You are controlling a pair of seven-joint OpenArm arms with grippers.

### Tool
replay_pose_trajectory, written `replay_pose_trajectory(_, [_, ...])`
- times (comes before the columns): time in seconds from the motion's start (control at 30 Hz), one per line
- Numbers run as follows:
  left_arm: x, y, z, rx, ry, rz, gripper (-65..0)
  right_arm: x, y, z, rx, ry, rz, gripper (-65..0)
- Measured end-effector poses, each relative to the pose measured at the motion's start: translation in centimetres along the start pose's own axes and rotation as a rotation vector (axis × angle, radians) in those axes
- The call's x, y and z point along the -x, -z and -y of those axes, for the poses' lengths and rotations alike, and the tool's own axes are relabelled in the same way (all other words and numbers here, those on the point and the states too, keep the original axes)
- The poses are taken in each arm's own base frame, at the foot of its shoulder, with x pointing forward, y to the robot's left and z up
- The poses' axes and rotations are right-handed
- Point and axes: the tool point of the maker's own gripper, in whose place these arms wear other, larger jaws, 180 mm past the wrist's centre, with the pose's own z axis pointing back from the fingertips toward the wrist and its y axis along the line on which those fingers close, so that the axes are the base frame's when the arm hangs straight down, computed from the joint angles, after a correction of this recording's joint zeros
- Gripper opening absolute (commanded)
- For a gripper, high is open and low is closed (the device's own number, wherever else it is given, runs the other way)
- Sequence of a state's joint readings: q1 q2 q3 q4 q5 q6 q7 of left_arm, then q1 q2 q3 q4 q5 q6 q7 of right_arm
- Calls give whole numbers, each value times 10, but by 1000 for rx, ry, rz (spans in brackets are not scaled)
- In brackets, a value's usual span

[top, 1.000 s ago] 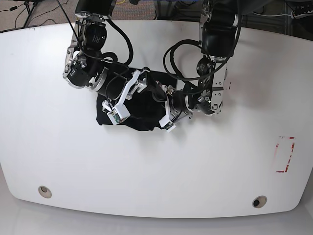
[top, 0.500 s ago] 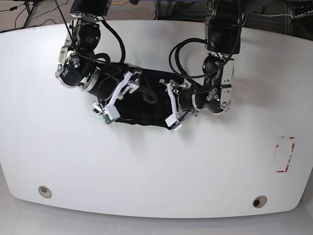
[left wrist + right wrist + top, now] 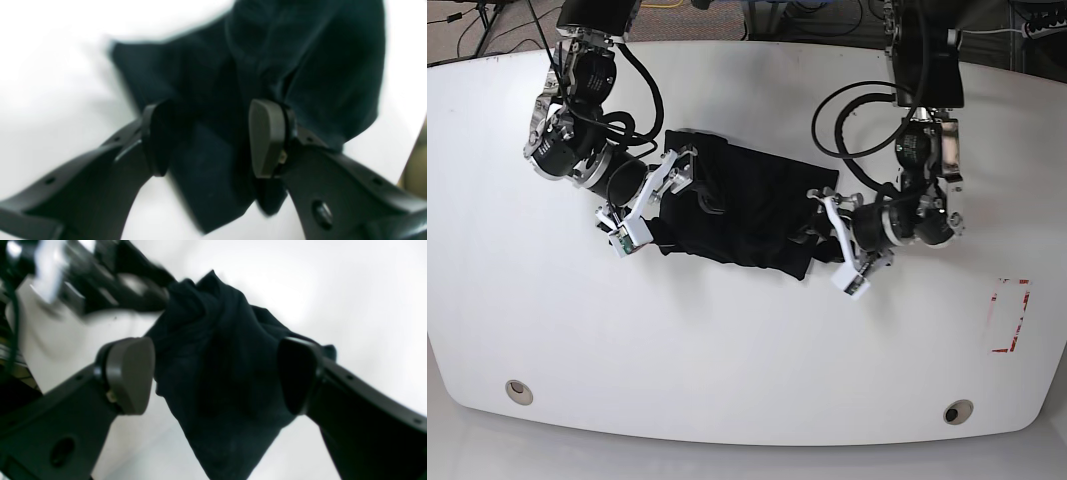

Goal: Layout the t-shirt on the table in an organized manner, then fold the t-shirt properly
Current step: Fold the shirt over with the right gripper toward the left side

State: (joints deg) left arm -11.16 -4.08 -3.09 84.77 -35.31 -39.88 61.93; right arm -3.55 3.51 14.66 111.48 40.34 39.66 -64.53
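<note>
Spreading step: black t-shirt (image 3: 737, 205) lies bunched mid-bench (image 3: 747, 340) between left claw (image 3: 839, 245) and right claw (image 3: 649, 205), both parted, gripping nothing; next, regrasp edges and pull flat.

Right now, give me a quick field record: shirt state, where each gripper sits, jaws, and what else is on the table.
t-shirt: bunched, wrinkled, not laid flat, at centre of table
left gripper: at shirt's end nearer the tape, jaws apart, cloth between them
right gripper: at opposite end, jaws wide, cloth between them
grip: neither clamped
other: tape rectangle, two round holes
</note>
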Motion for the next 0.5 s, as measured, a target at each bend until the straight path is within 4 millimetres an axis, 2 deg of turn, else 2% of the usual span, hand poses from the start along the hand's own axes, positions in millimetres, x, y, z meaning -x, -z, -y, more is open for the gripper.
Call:
replay_pose_trajectory(0.17, [-22, -54, -29, -54, 8, 97, -311, -2, 2, -2, -6, -3, 3, -98])
replay_pose_trajectory(0.3, [-30, -111, -73, -184, 11, 142, -311, -8, 9, -6, -20, -23, 3, -95])
replay_pose_trajectory(0.4, [-25, -149, -102, -285, 10, 133, -311, -14, 22, -12, -53, -36, 3, -95])
replay_pose_trajectory(0.5, [-16, -178, -119, -355, 2, 120, -311, -21, 37, -14, -64, -50, -7, -95])
